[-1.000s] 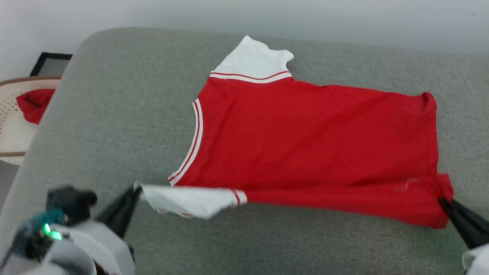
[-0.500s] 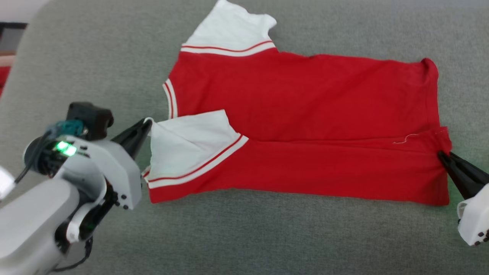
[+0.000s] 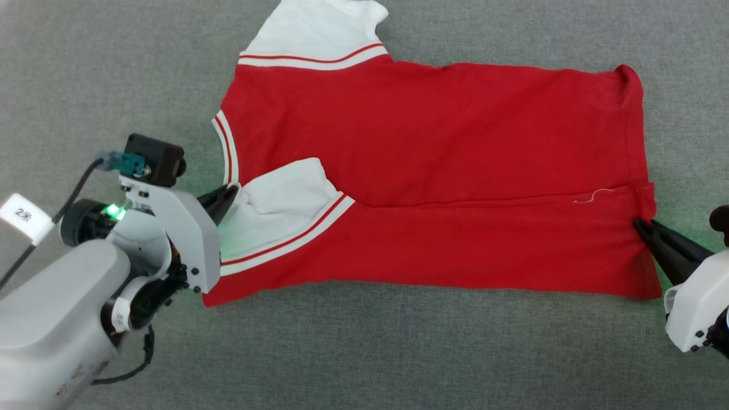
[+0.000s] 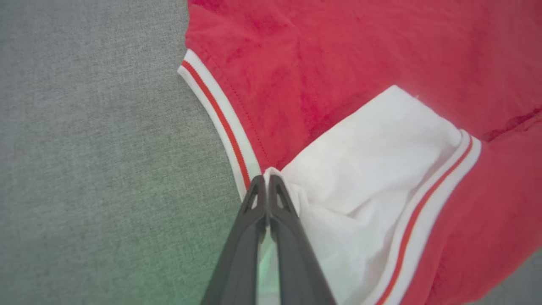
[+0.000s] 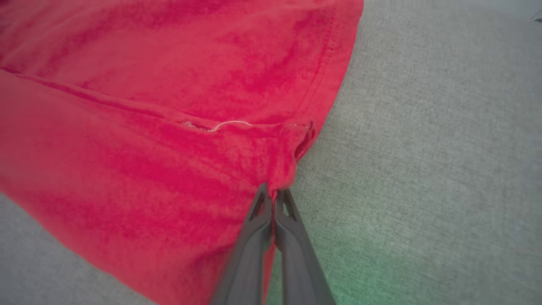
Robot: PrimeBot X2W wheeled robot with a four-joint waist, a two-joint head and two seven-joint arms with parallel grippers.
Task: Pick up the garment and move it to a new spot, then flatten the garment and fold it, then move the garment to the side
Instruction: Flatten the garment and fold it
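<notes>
The garment, a red shirt with white sleeves and red-white striped trim, lies spread on the grey cushion with its near long edge folded up over the body. My left gripper is shut on the tip of the folded-over white sleeve, right beside the striped collar. The left wrist view shows that gripper pinching the sleeve cloth. My right gripper is shut on the folded hem corner at the right. In the right wrist view the gripper clamps the red hem. The lettering is hidden.
Grey woven cushion surrounds the shirt on all sides, with bare room in front of the fold and to the left. A loose white thread lies on the folded edge near the right hem.
Both grippers carried the near edge of the garment away from me and over its body, so the sleeve and lower strip now lie folded on top. The head camera tilted down too.
</notes>
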